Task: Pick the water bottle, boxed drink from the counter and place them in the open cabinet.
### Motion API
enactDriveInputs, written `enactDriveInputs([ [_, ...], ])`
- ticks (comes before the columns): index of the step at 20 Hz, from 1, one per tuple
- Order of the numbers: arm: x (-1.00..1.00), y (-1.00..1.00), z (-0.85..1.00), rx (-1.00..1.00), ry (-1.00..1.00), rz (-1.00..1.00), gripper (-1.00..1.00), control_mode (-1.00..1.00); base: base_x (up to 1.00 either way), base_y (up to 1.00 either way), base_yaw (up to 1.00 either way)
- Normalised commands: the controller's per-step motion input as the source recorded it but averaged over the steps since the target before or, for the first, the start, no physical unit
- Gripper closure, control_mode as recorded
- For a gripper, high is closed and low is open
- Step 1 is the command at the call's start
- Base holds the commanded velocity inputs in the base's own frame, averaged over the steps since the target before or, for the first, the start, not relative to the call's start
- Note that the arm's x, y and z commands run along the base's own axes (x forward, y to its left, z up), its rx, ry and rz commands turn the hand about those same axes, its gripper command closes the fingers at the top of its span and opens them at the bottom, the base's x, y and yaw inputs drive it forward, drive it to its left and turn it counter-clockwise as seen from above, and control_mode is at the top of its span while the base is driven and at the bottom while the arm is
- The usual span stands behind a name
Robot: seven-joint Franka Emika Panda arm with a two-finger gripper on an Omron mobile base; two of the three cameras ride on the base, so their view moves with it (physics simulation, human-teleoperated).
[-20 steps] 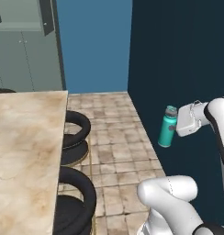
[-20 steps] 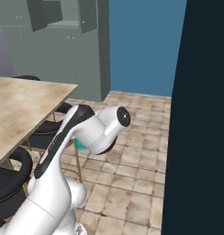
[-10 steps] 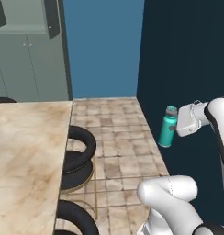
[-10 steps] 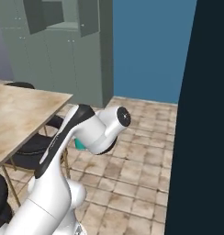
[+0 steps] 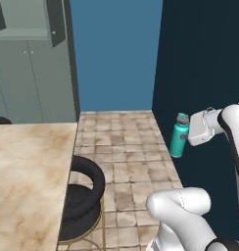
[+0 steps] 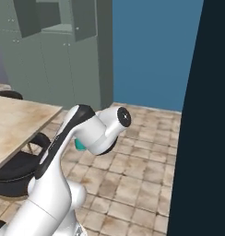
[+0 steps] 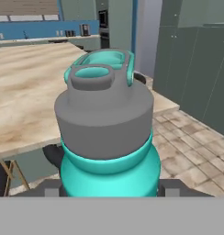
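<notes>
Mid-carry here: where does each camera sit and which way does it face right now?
Left base view: behind the arm's left, facing forward; shows counter, stool, cabinet; arm at lower right, end effector holding the water bottle.
Right base view: behind the arm's right; arm at lower left, teal sliver of bottle.
Hand view: on the hand, looking along the end effector at the bottle's cap.
Shared: bottle, counter, cabinet.

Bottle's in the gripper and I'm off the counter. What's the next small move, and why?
Probably keep carrying toward the open cabinet: the gripper holds the water bottle upright above the tiled floor, and the cabinet sits far ahead to the left, likely out of reach.
</notes>
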Motion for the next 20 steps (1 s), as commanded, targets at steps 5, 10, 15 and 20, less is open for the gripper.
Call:
enactDriveInputs([
  [5, 0.0, 0.0, 0.0, 0.0, 0.0, 0.0, 1.0, 1.0, 0.71, -0.31, 0.04],
  [10, 0.0, 0.0, 0.0, 0.0, 0.0, 0.0, 1.0, 1.0, 0.7, -0.32, 0.05],
  [15, 0.0, 0.0, 0.0, 0.0, 0.0, 0.0, 1.0, 1.0, 0.69, -0.33, 0.05],
  [20, 0.0, 0.0, 0.0, 0.0, 0.0, 0.0, 1.0, 1.0, 0.69, -0.33, 0.05],
])
